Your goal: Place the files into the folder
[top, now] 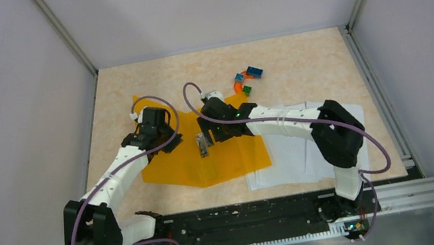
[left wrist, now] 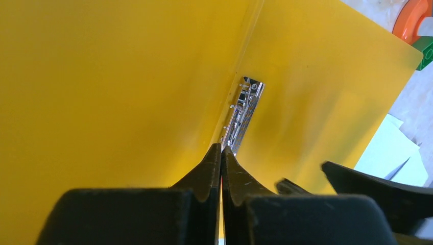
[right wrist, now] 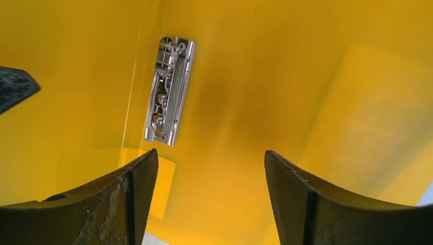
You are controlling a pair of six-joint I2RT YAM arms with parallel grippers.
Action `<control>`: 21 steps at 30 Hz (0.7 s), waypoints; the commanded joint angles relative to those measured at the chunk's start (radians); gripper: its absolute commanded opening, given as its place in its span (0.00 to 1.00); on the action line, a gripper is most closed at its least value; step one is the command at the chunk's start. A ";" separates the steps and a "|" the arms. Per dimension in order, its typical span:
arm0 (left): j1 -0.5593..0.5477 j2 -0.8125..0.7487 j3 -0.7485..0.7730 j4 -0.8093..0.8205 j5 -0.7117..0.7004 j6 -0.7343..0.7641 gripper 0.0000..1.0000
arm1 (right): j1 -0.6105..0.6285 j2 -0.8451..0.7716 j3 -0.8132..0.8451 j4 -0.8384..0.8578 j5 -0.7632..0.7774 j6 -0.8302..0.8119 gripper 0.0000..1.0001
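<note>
The orange folder (top: pixel 233 156) lies open on the table, its metal clip (top: pixel 203 144) by the spine. My left gripper (top: pixel 160 135) is shut and empty over the folder's left cover, which stands tilted up; in the left wrist view the closed fingertips (left wrist: pixel 221 150) point at the clip (left wrist: pixel 242 115). My right gripper (top: pixel 219 132) is open and empty just above the folder's right half (right wrist: pixel 265 102), next to the clip (right wrist: pixel 168 92). The files (top: pixel 291 150), white sheets, lie partly under the folder's right edge and beneath the right arm.
Small colourful toy blocks (top: pixel 247 80) sit behind the folder, with an orange curved piece (left wrist: pixel 413 20) among them. Grey walls close the table on three sides. A black rail (top: pixel 242 217) runs along the near edge.
</note>
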 commanded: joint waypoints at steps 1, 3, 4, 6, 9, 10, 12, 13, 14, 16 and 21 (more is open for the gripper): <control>-0.004 -0.030 0.029 -0.009 -0.020 -0.004 0.04 | 0.033 0.081 0.026 0.108 0.001 -0.005 0.77; -0.004 -0.031 0.025 -0.020 -0.032 -0.003 0.05 | 0.039 0.110 0.018 0.131 0.008 -0.007 0.80; -0.003 -0.032 0.024 -0.031 -0.044 -0.005 0.05 | 0.039 0.121 0.016 0.139 0.005 -0.004 0.80; -0.004 -0.028 0.021 -0.052 -0.083 -0.008 0.06 | 0.041 0.144 0.015 0.149 0.003 -0.005 0.81; 0.000 -0.025 0.003 -0.075 -0.123 -0.014 0.09 | 0.041 0.169 0.009 0.147 0.007 -0.005 0.82; 0.003 -0.028 -0.012 -0.074 -0.130 -0.019 0.10 | 0.041 0.174 0.005 0.147 0.009 -0.003 0.82; 0.013 -0.032 -0.041 -0.077 -0.148 -0.032 0.11 | 0.041 0.181 -0.008 0.147 0.010 0.000 0.82; 0.020 -0.036 -0.056 -0.079 -0.156 -0.039 0.12 | 0.040 0.183 -0.016 0.148 0.011 0.003 0.82; 0.026 -0.040 -0.073 -0.079 -0.167 -0.047 0.12 | 0.041 0.184 -0.027 0.149 0.011 0.008 0.82; 0.042 -0.045 -0.107 -0.082 -0.188 -0.072 0.14 | 0.039 0.189 -0.042 0.150 0.011 0.014 0.82; 0.074 -0.017 -0.176 -0.070 -0.219 -0.138 0.16 | 0.035 0.196 -0.071 0.162 -0.010 0.027 0.81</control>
